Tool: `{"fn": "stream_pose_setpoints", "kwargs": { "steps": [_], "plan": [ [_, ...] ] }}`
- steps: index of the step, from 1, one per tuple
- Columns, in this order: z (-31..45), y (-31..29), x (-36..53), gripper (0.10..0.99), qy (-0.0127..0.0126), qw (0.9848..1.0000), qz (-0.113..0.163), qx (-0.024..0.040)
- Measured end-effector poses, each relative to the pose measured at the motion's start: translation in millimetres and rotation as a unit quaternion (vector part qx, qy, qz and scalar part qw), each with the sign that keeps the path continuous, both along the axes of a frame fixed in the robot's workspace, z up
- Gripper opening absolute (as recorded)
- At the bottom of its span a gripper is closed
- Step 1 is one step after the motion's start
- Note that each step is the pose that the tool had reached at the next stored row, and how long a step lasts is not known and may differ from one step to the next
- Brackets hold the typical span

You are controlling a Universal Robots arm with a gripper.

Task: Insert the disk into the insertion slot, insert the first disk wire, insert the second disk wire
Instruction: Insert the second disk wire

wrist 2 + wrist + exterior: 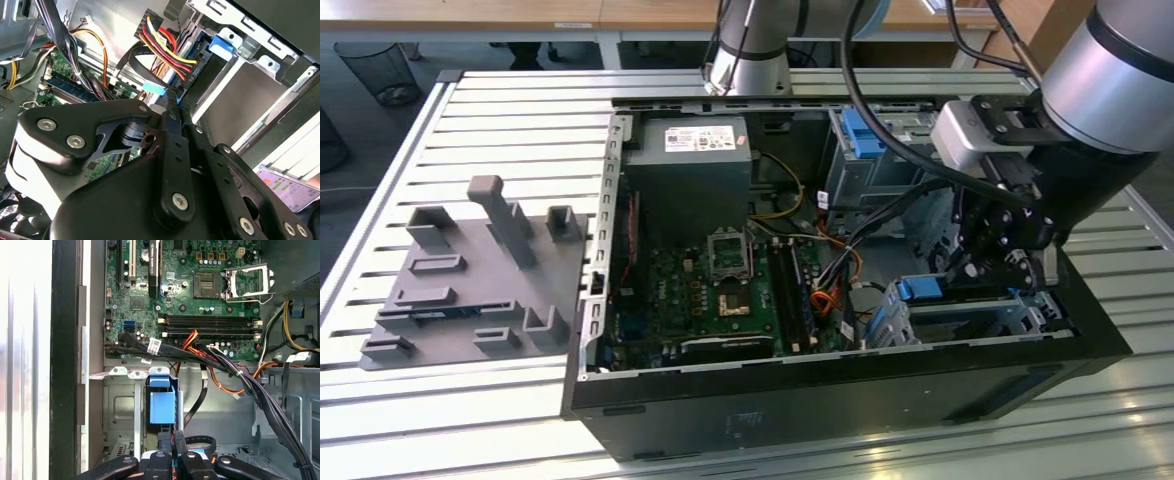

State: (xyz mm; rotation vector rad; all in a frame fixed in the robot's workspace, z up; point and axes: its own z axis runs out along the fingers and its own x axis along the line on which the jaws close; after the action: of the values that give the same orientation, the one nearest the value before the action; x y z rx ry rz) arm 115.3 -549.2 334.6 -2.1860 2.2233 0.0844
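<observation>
Exterior view: your gripper (1003, 262) hangs inside the open computer case (827, 400), low at the exterior view's right, over the low drive cage (974, 318). A blue carrier edge (923, 290) of the disk shows just beside the fingertips, at the cage mouth. The green motherboard (720, 290) lies in the middle of the case, the grey power supply (687, 170) above it. A grey fixture tray (467, 290) sits on the slatted table (494, 110), well apart on the exterior view's left.

Second wrist view: the black fingers (172, 130) stand narrow, nearly together, tips at a light blue connector (154, 88) on a flat black cable (140, 62). Most likely they pinch it. A red, yellow and black wire bundle (162, 47) runs just beside. The grey cage wall (240, 95) carries a blue tab (221, 44).

First wrist view: the finger tips (172, 440) sit close together just below the blue carrier piece (162, 405), which rests in the insertion slot (120, 410). Black cables (235, 370) cross between motherboard (200, 290) and cage.
</observation>
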Motion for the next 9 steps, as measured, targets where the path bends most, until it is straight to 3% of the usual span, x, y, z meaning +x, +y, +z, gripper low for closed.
{"fn": "stream_pose_setpoints", "kwargs": {
  "steps": [9],
  "plan": [
    [-1.2,-0.2,0.4,0.149,0.0000,1.0000,0.000,0.0000]
  ]
}}
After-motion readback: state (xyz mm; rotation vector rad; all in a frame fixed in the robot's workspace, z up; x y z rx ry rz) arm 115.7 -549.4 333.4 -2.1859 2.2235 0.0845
